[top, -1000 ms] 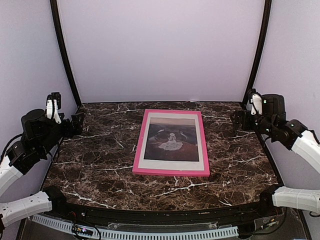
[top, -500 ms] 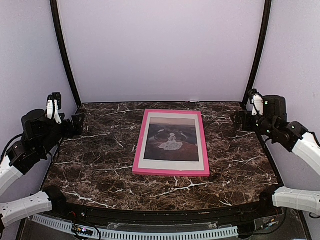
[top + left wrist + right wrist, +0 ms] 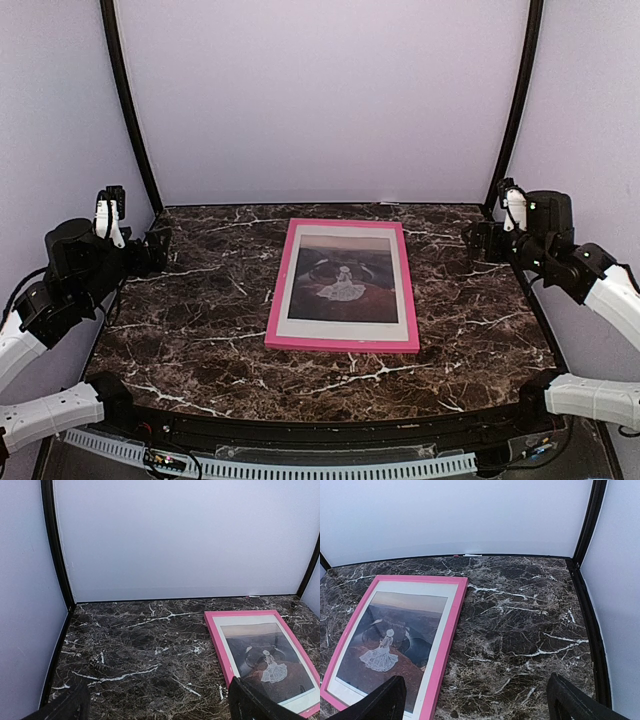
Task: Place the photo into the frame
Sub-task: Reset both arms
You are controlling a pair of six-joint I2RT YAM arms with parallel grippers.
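The pink frame (image 3: 280,290) lies flat at the middle of the marble table. The photo (image 3: 345,280), a white-dressed figure on dark red ground under a pale sky band, shows inside it with a white border round it. Frame (image 3: 216,642) and photo (image 3: 270,660) sit at the lower right of the left wrist view. They sit at the left of the right wrist view, frame (image 3: 447,640) and photo (image 3: 395,640). My left gripper (image 3: 160,243) is raised at the far left edge, open and empty. My right gripper (image 3: 476,240) is raised at the far right edge, open and empty.
White walls with black corner posts (image 3: 130,110) close in the table on three sides. Bare marble (image 3: 190,320) lies left, right and in front of the frame. A white cable strip (image 3: 300,468) runs along the near edge.
The left gripper has not moved. The right arm has not moved either. Frame and photo have not moved.
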